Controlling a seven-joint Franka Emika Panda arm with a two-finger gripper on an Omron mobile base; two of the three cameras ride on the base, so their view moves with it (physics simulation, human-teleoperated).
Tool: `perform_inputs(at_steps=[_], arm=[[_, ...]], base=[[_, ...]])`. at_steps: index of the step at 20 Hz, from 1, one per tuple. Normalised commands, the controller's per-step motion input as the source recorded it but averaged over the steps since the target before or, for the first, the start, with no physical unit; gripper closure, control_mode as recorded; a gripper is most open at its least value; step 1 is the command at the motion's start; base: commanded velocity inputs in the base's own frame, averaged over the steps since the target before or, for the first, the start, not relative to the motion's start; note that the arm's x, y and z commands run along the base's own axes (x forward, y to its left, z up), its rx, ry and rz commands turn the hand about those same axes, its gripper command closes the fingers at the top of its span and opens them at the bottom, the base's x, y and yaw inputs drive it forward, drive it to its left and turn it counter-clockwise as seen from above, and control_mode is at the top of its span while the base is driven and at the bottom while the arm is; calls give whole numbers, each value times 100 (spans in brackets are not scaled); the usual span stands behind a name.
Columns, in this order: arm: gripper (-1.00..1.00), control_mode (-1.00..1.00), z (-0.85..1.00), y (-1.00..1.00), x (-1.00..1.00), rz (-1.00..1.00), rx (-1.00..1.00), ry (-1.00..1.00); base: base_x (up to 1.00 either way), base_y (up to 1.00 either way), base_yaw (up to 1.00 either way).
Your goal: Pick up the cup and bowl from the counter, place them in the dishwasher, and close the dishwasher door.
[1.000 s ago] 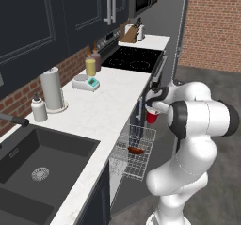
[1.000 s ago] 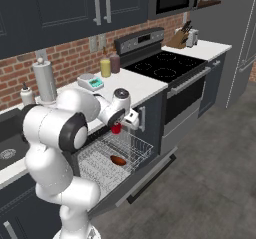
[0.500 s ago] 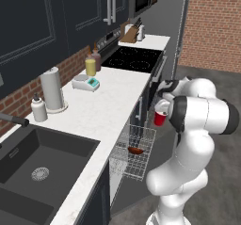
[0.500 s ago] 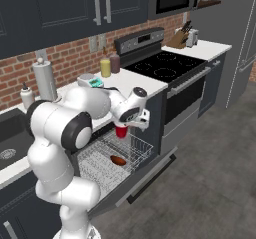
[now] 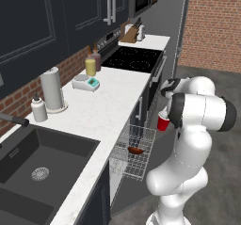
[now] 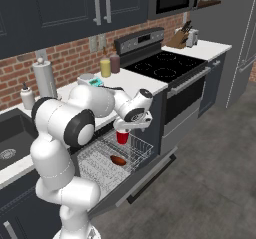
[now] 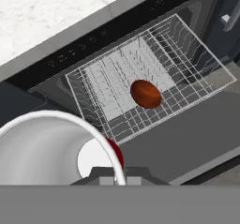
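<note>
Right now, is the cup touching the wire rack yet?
Apart. In the right base view the cup, held by the gripper, hangs above the wire rack; dark gap shows beneath its base.

The robot was a glossy white arm built from rounded, bulbous segments, each link swelling like a smooth shell. Wide dark grey bands ringed its joints, one at the big shoulder-like link and another further along. Its lower body widened into a plump white column. Near the hand, the white wrist housing carried a dark grey patch. No cables or markings could be made out.
</note>
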Motion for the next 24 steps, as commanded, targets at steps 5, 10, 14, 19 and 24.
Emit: perform_inputs(at_steps=[5,10,14,19,24], arm=[[100,-100,-18,0,-17,33,-7,-14],[100,-100,-13,1,-16,13,-5,-14],[100,-100,-19,8,-11,0,-1,-16],[100,-100,-5,22,0,0,0,-3],[100,-100,-9,19,0,0,0,0]], base=[[0,0,0],[0,0,0],[0,0,0],[0,0,0],[0,0,0]])
